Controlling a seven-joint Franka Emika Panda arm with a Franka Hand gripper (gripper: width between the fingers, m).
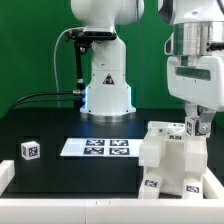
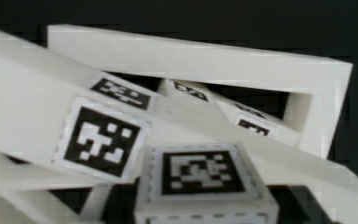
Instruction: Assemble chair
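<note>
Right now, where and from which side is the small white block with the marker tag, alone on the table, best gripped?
Probably the small white block across two opposite side faces, coming straight down from above. It sits flat on the black table, apart from the marker board, and looks cube-like, so opposite sides should be parallel.

Bright, even light nearly washes out the white chair parts point(image 1: 172, 160) against the black table point(image 1: 60, 125). Both pictures are coarse and soft. In the wrist view the tagged block point(image 2: 197, 172) by the fingers is blurred, and the gaps lie in deep shadow.
</note>
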